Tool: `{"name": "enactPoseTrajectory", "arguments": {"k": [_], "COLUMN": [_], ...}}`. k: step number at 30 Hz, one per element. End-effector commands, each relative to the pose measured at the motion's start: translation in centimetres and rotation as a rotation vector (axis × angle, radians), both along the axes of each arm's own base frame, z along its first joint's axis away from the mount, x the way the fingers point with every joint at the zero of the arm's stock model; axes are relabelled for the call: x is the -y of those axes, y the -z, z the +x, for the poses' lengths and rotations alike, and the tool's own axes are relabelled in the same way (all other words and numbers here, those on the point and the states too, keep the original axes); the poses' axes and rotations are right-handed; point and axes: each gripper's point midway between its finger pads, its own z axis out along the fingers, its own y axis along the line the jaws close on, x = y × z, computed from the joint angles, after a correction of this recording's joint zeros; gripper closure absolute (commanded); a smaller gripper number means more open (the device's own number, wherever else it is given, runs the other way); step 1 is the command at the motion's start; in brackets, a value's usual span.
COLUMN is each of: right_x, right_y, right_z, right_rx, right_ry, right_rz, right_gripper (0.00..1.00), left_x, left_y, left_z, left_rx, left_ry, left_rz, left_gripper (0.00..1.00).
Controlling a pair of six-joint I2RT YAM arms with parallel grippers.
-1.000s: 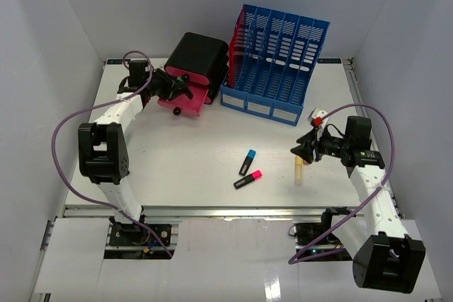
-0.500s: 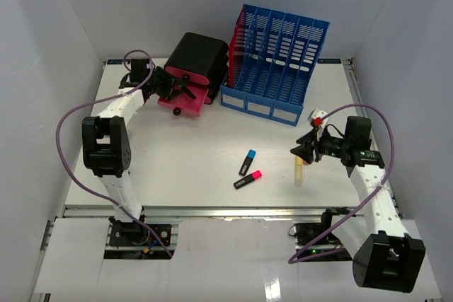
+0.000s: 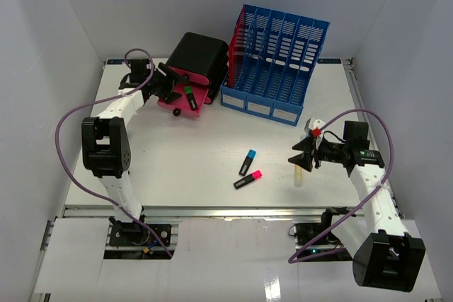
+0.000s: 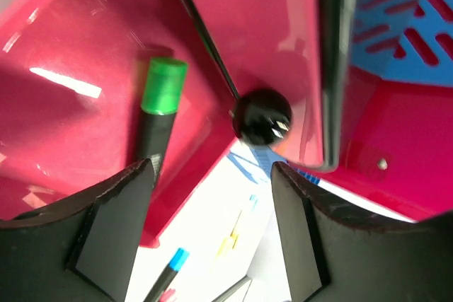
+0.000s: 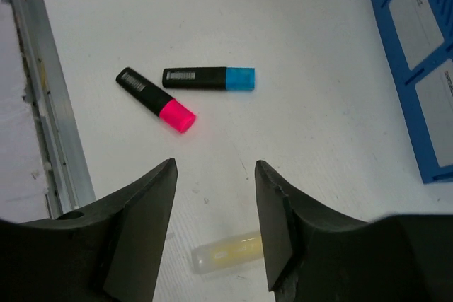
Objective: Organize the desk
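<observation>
Four highlighters: green (image 4: 157, 118) in the drawer (image 4: 71, 47) left of the rack (image 3: 276, 61) under my spread left tool (image 4: 212, 171); blue (image 5: 209, 78), pink (image 5: 156, 100), yellow (image 5: 226, 252) before it, by my spread right tool (image 5: 214, 167).

No text can be read. The blue highlighter (image 5: 209, 78) and pink highlighter (image 5: 156, 100) carry small white print on their black barrels, too fine to make out. The file rack's (image 5: 435, 100) label panels show nothing legible.
</observation>
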Motion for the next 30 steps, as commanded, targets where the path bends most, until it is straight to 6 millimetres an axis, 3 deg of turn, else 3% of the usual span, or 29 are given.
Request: {"name": "enactPoseTrajectory", "arguments": {"k": [1,2,3,6,11,13,14,20,22,25,30], "right_x": [-0.9,-1.1,-1.2,-2.1,-5.3,-6.4,-6.8,-9.9,-10.9,-12.5,-13.6], "right_y": [-0.2,-0.3,-0.5,-0.8,1.8,2.8,3.1,4.4,5.5,6.4,8.4], "right_z": [-2.9,-3.5,-3.5,-2.6,-2.2,-1.9,-1.6,1.1,1.8,3.0,3.7], "right_rx": [0.262,0.331,0.352,0.408,0.449,0.444,0.447,0.422,0.401,0.376,0.347], "right_ry": [-0.277,-0.341,-0.366,-0.468,-0.732,-0.787,-0.806,-0.906,-0.936,-0.967,-1.007], "right_rz": [-0.052,-0.075,-0.086,-0.161,-0.357,-0.419,-0.439,-0.525,-0.536,-0.543,-0.582], "right_gripper": [0.34,0.30,0.29,0.28,0.27,0.27,0.27,0.30,0.30,0.33,0.34], "left_x": [0.0,0.0,0.0,0.3,0.7,0.6,0.4,0.1,0.4,0.8,0.6], "left_y": [-9.1,-10.3,-11.3,-13.0,-10.5,-8.0,-8.6,-5.9,-6.6,-6.3,-5.4], "left_z": [-3.3,-4.0,-6.3,-10.6,-16.7,-18.8,-19.3,-24.9,-26.6,-28.6,-30.8], "left_rx": [0.309,0.376,0.427,0.564,0.568,0.527,0.546,0.516,0.554,0.561,0.549], "left_ry": [0.128,0.144,0.161,0.246,0.347,0.361,0.355,0.335,0.333,0.329,0.305], "left_rz": [0.055,0.063,0.068,0.105,0.127,0.137,0.151,0.155,0.123,0.081,0.072], "left_gripper": [0.16,0.14,0.12,0.07,0.05,0.03,0.03,0.02,0.02,0.02,0.02]}}
